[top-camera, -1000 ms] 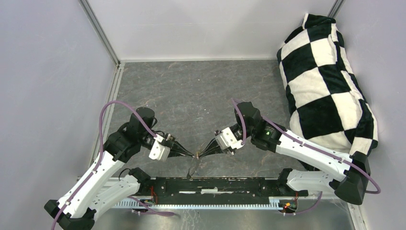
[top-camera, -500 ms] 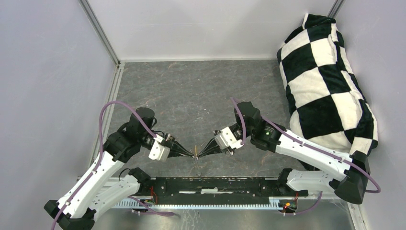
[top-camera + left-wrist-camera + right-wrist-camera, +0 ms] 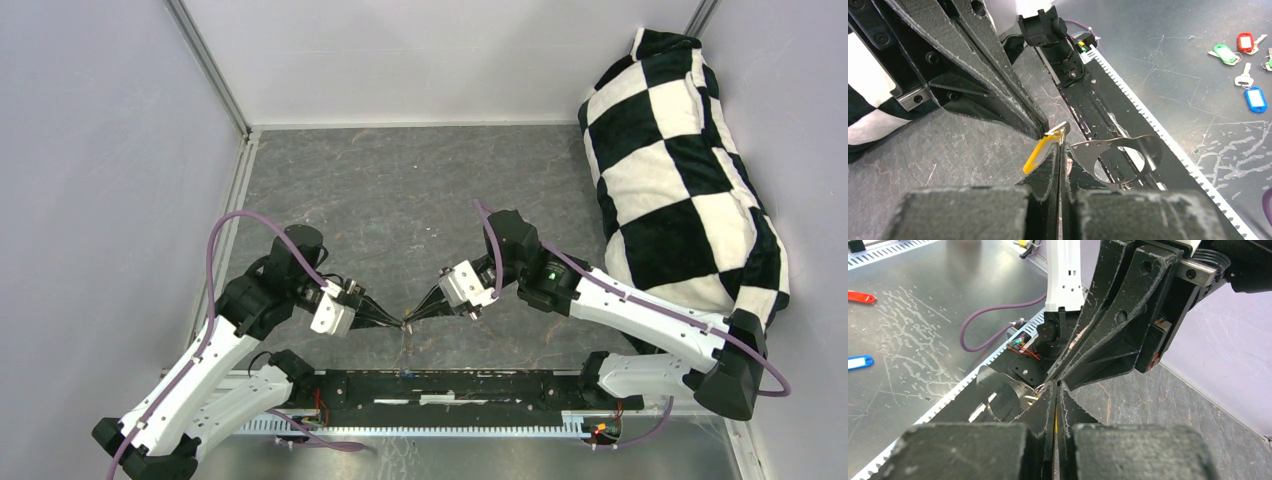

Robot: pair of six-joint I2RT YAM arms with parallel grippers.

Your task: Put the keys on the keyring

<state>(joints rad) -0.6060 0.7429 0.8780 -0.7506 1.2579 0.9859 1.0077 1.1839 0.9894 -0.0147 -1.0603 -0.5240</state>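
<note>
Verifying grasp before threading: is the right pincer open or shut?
Shut. The right pincer has its fingers pressed together, with a sliver of the yellow key between them.

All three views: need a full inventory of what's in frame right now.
yellow-headed key: 1, brass-yellow, seemingly pinched by the right gripper
keyring: 1, grey-silver band, hanging from the left gripper above the base rail
loose tagged keys: at least four, red, green and blue tags plus a second green, on the scratched metal beyond the rail
cushion: 1, black-and-white check, table's far right, against the wall
table: 1, grey marbled
base rail: 1, black, near edge
cables: 2, purple, one along each arm
left gripper: 1, black fingers, shut
right gripper: 1, black fingers, shut, tip to tip with the left
</note>
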